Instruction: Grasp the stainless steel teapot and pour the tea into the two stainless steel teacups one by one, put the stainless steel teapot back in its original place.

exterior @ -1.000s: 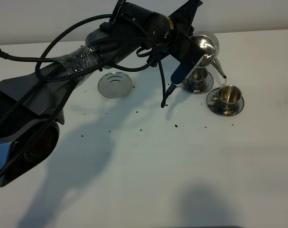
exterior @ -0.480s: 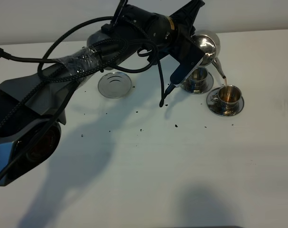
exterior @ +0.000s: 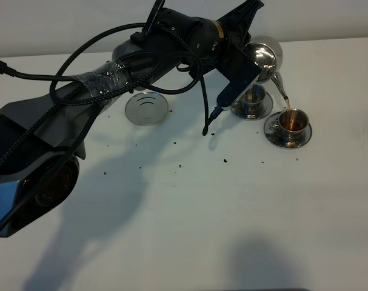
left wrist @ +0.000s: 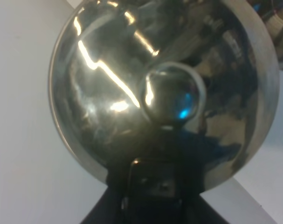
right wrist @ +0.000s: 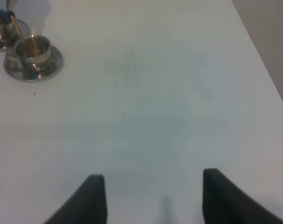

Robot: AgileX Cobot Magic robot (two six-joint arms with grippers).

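The stainless steel teapot (exterior: 266, 57) hangs tilted above the two stainless steel teacups, with my left gripper (exterior: 249, 60) shut on its handle side. A thin stream of tea (exterior: 285, 99) runs from the spout into the right teacup (exterior: 291, 122), which holds reddish-brown liquid. The other teacup (exterior: 254, 97) stands on its saucer just under the pot. In the left wrist view the pot's lid and knob (left wrist: 171, 95) fill the picture. The round steel coaster (exterior: 146, 108) lies bare to the left. My right gripper (right wrist: 153, 196) is open over bare table, far from the cups (right wrist: 34, 50).
The left arm and its cables (exterior: 123, 66) stretch across the back left of the white table (exterior: 232, 212). Small dark specks (exterior: 224, 160) are scattered on the table in front of the coaster and cups. The table's right edge (right wrist: 267, 70) shows in the right wrist view.
The teapot stays tilted and keeps pouring. The tea in the right teacup has risen and looks darker. The arm has barely shifted.
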